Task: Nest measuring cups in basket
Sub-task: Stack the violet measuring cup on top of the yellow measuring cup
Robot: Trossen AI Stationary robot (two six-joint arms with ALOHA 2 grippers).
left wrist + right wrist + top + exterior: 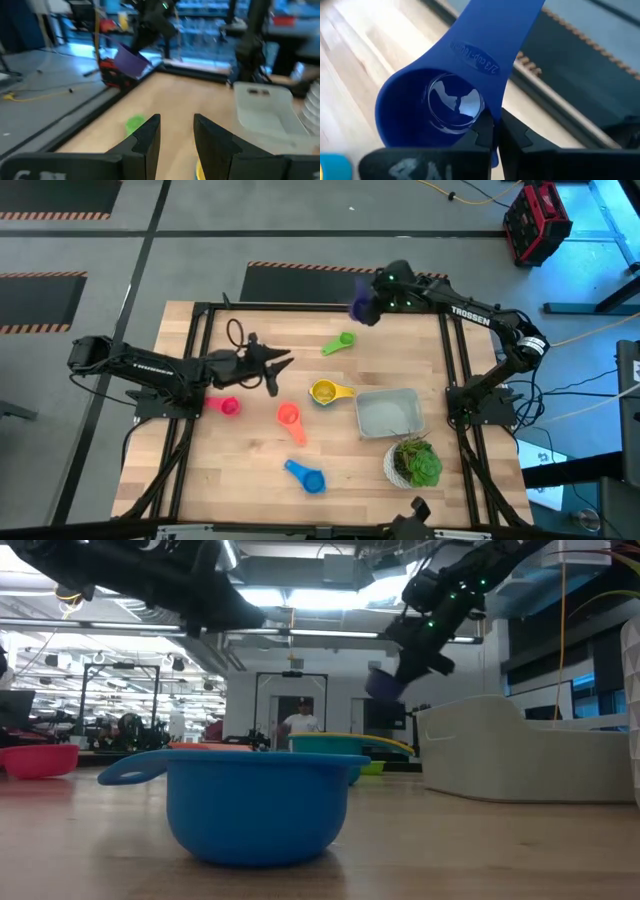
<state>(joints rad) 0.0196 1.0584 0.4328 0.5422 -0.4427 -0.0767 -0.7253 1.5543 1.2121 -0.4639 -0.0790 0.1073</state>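
My right gripper (368,302) is shut on a purple measuring cup (360,308), raised over the table's far edge; the low view shows the purple cup (383,683) in the air. My left gripper (280,365) hovers open over the table's left middle, touching nothing, with its own fingers apart in the wrist view (176,135). The green cup (340,343), yellow cup (324,391), salmon cup (289,417), pink cup (228,406) and blue cup (308,476) lie scattered on the wood. The light-gray basket (388,412) sits right of the yellow cup. My right gripper pinches the purple cup's wall beside the root of its handle (494,117), one finger (479,134) on the bowl's inner side and the other outside. The cup is lifted clear and hangs tilted below the fingers, with its handle (490,45) pointing away.
A round white pot with a green plant (413,463) stands just near of the basket. A black frame (200,315) borders the tabletop. Bare wood lies between the green cup and the far edge. A person (300,722) stands far off in the room.
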